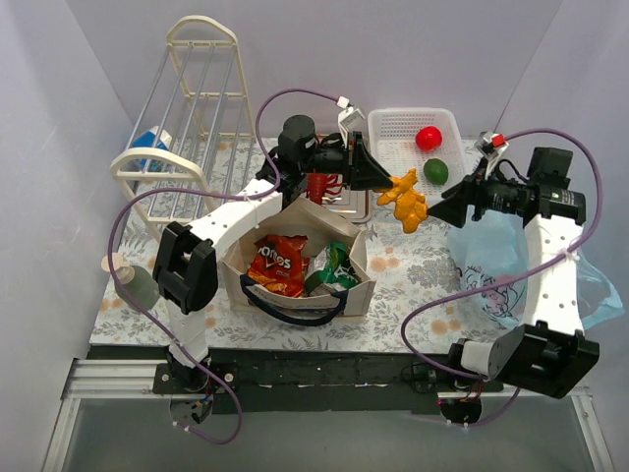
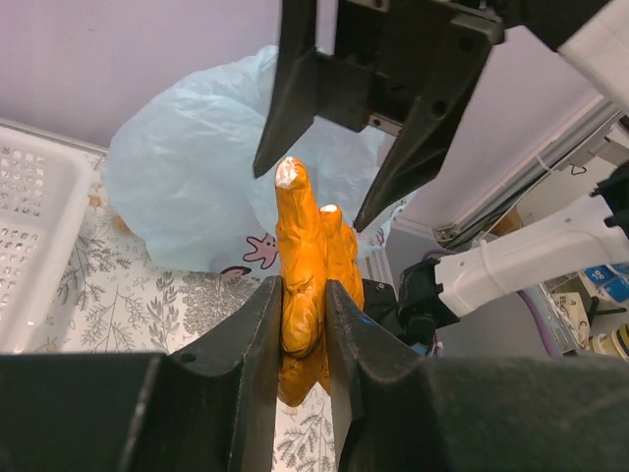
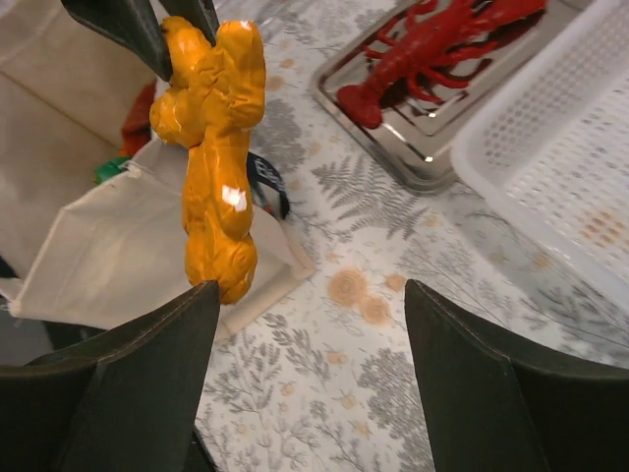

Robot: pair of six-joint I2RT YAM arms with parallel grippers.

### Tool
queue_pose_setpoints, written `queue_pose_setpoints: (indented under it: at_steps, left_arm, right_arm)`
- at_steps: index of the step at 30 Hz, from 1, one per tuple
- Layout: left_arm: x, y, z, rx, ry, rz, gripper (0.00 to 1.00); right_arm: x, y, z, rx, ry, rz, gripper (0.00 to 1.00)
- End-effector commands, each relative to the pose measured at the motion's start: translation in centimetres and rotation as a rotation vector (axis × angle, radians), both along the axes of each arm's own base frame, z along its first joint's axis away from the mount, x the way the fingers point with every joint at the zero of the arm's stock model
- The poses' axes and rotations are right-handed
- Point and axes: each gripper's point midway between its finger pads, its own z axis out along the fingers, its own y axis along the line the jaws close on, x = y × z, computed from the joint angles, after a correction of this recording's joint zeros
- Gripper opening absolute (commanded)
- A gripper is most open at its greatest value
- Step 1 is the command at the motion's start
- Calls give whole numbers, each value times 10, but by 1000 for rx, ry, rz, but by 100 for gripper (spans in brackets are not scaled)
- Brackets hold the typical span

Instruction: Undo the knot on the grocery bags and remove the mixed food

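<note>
Your left fingers (image 2: 267, 315) pinch the orange food piece (image 2: 300, 241) in mid-air over the worktop (image 1: 413, 265), between the beige tote (image 1: 364, 285) and the light-blue bag (image 1: 486, 256), with its free end offered across. Your right fingers (image 3: 192, 324) stand spread at that end, gripping nothing. The Doritos bag (image 1: 278, 264) and green snack bag (image 1: 334, 267) lie in the tote.

The orange-red chip bag (image 1: 279, 265) lying in the beige tote (image 1: 319, 221) reads "Doritos".

Glossy orange toy (image 3: 211, 147); matt cloth tote (image 3: 128, 246)
</note>
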Motion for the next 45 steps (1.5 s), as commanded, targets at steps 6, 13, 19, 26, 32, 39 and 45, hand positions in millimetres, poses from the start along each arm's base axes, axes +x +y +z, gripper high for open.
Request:
queue_pose_setpoints:
  at_steps: [6, 13, 19, 26, 32, 39, 45]
  left_arm:
    - [-23, 17, 29, -8, -47, -56, 0]
    - [-13, 12, 23, 5, -56, -50, 0]
    - [2, 8, 17, 9, -58, -10, 0]
    - [75, 19, 10, 77, -136, 352, 76]
    - [128, 84, 55, 50, -218, 604, 80]
    - [151, 143, 70, 48, -304, 684, 80]
    - [160, 156, 41, 121, -318, 724, 80]
  right_arm:
    - [2, 56, 13, 240, 121, 245, 83]
    - [2, 76, 0, 294, 197, 304, 53]
    - [20, 75, -14, 296, 237, 281, 22]
    - [59, 72, -11, 322, 275, 219, 9]
    - [107, 62, -15, 269, 291, 90, 6]
    - [167, 29, -23, 103, 223, -105, 9]
    - [213, 15, -53, 55, 241, -162, 5]
